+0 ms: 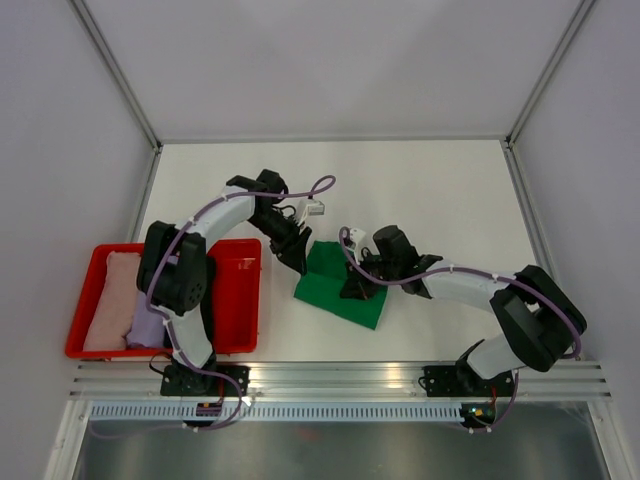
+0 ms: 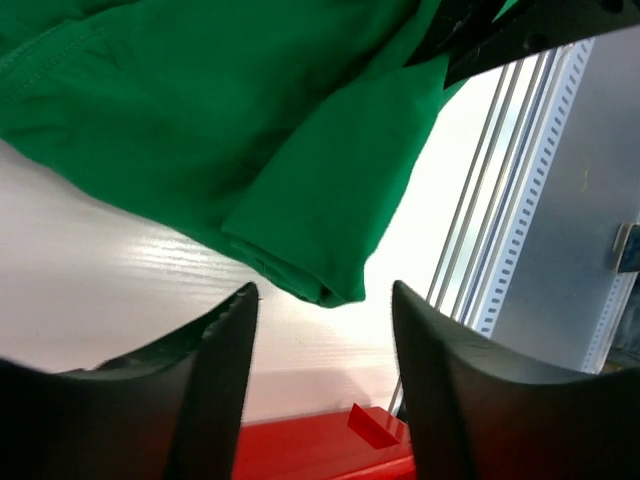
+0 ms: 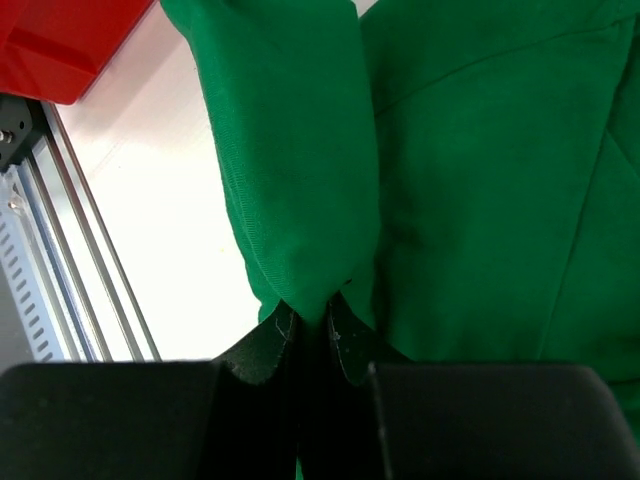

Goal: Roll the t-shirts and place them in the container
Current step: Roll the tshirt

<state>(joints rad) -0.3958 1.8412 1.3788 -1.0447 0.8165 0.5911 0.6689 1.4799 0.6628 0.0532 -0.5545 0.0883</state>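
Overhead, the green t-shirt (image 1: pixel 340 285) lies folded on the white desk (image 1: pixel 420 190), just right of the red tray (image 1: pixel 245 300). The left fingers (image 1: pixel 297 260) hover at its upper left edge. The right fingers (image 1: pixel 355 288) sit on its middle, though neither pair's spread can be read from up here. In the tray a pale pink t-shirt (image 1: pixel 110 300) and a lavender t-shirt (image 1: pixel 148 325) lie side by side, partly hidden by the left arm (image 1: pixel 180 270).

From the left wrist, the left fingers (image 2: pixel 225 370) stand wide apart and hold nothing. A folded corner of the green t-shirt (image 2: pixel 250 130) lies just beyond their tips on the desk (image 2: pixel 100 270). A dark piece (image 2: pixel 520 30), probably the other arm, is cut off at the top right. A strip of the red tray (image 2: pixel 320 450) shows at the bottom.

From the right wrist, the right fingers (image 3: pixel 262 350) are pinched tight on a raised fold of the green t-shirt (image 3: pixel 480 200), with their tips sunk into the cloth. A corner of the red tray (image 3: pixel 60 40) is cropped at the top left
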